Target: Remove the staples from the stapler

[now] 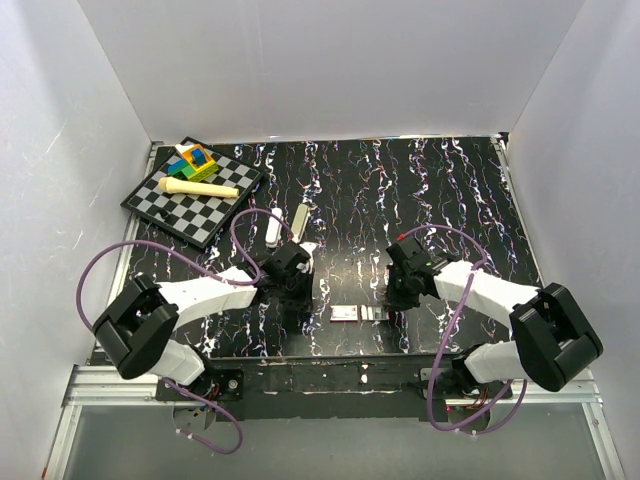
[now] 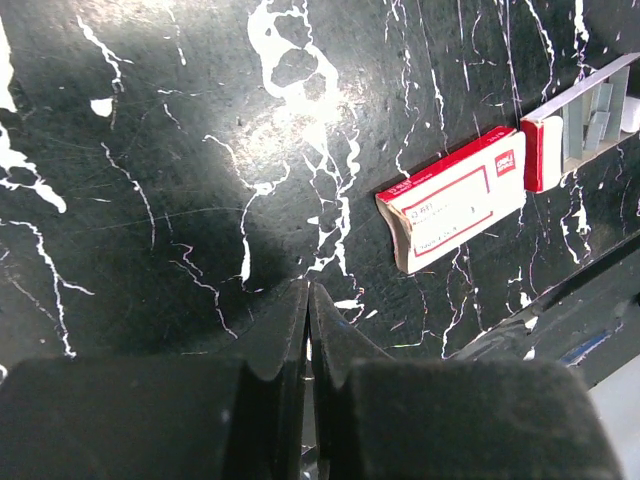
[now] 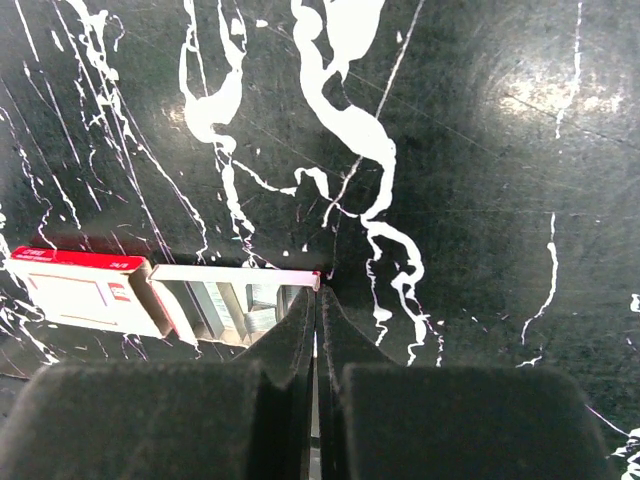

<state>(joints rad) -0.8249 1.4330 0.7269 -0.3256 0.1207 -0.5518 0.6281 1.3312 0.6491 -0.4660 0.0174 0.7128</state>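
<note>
The stapler (image 1: pixel 273 232), apparently slim white bars, lies on the black marbled table (image 1: pixel 450 190) just beyond the left claw (image 2: pixel 308 292), which is closed on nothing. It is probably light, stiff and smooth, best gripped across its long sides. The right claw (image 3: pixel 318 296), closed and empty, sits at the end of an open staple tray (image 3: pixel 235 300), well apart from the stapler.

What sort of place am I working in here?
Probably a lab test booth, not an office: plain white walls enclose a black marbled tabletop holding unrelated props, a chessboard and a staple box.
</note>
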